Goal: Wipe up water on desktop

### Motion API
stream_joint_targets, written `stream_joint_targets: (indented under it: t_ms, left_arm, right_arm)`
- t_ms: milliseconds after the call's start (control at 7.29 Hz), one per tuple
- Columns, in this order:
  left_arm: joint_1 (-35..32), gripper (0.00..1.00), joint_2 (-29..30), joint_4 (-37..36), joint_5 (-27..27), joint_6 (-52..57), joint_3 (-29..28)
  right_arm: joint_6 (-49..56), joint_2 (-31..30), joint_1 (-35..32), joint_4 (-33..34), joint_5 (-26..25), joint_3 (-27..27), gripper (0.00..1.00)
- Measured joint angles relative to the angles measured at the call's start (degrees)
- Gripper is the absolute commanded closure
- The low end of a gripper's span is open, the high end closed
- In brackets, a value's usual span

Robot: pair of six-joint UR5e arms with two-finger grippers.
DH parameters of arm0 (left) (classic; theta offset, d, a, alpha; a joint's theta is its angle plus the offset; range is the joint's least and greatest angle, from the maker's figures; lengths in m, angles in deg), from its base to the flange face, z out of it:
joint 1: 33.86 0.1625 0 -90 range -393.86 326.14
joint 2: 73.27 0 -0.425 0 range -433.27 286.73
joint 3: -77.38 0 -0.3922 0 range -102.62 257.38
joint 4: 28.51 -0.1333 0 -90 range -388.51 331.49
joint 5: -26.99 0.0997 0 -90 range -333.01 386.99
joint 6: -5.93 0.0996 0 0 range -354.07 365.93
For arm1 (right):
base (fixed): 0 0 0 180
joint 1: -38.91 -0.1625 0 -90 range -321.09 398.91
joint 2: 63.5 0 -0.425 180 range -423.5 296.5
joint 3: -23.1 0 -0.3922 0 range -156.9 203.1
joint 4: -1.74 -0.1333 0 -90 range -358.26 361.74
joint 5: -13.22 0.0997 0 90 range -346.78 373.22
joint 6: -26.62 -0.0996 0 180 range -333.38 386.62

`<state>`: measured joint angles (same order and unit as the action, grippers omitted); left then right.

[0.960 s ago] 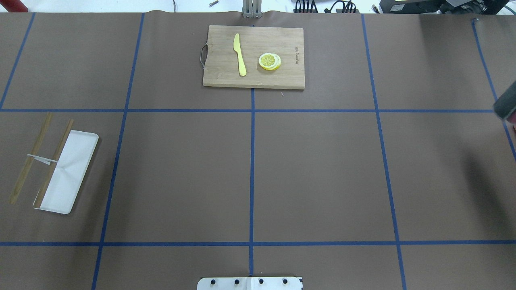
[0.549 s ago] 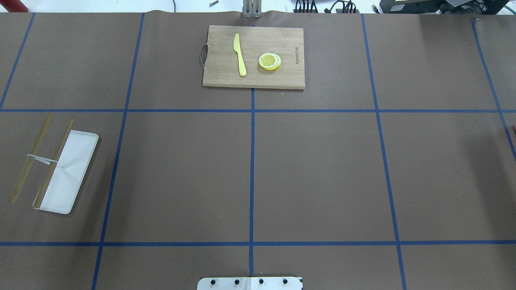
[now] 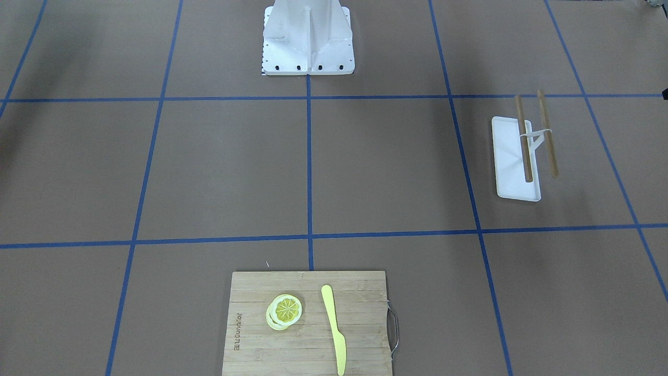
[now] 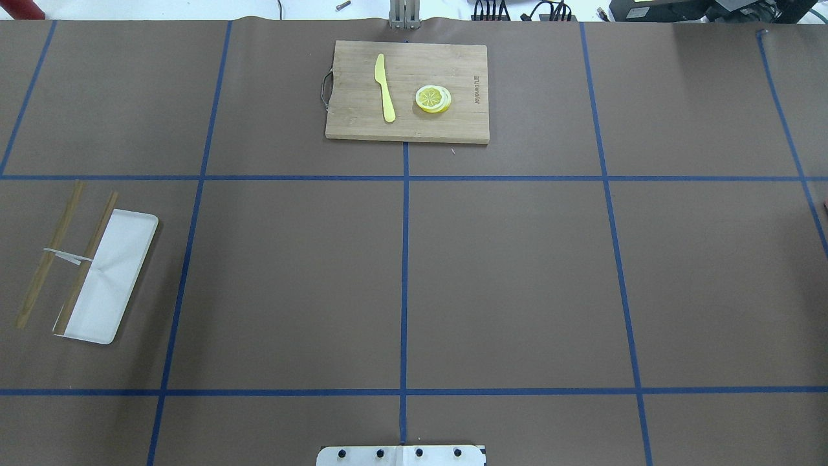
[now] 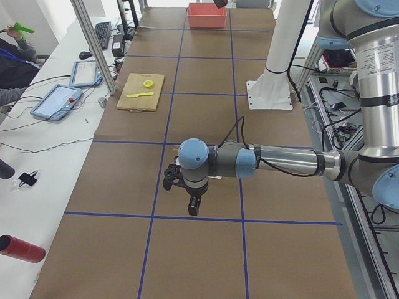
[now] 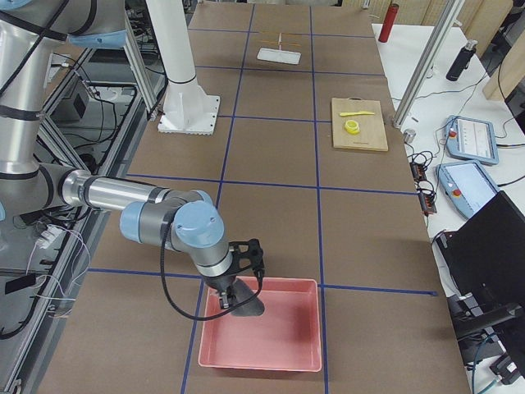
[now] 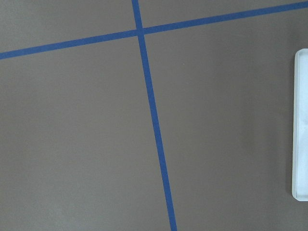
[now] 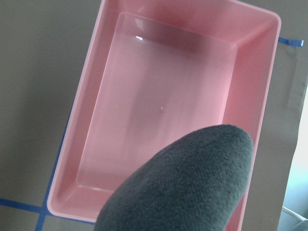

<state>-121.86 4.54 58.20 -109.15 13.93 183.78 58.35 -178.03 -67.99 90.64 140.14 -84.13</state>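
— So, what changed on your side?
— My right gripper (image 6: 231, 287) has carried the grey cloth (image 8: 183, 183) out of the overhead view. It now hangs over the pink bin (image 8: 89, 110) at the right end of the desktop (image 4: 517, 278).
— Clamped on it?
— Yes, it is closed on the cloth. I cannot tell whether the left gripper (image 5: 187, 200), which hovers beside the white tray (image 7: 301, 120), is open or closed. I see no wet patch, so I judge the wiping done

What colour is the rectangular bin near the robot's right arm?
The bin is pink; the right wrist view shows it best.
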Motion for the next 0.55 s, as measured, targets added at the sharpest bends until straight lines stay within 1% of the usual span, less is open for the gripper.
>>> stream_joint_targets:
  t_ms: [137,274,412,549]
  left_arm:
    - [0.0,0.01,0.1,0.0,0.0,0.0,0.0]
    - [0.0,0.01,0.1,0.0,0.0,0.0,0.0]
    - [0.0,0.01,0.1,0.0,0.0,0.0,0.0]
    - [0.0,0.01,0.1,0.0,0.0,0.0,0.0]
  right_arm:
    - [0.2,0.8,-0.2,0.2,-0.2,0.6,1.00]
    - [-0.6,2.2,-0.3,0.3,-0.2,1.7,0.81]
    - [-2.5,3.6,-0.2,0.3,-0.1,2.8,0.01]
    - [-4.2,4.4,0.0,0.2,0.3,3.3,0.00]
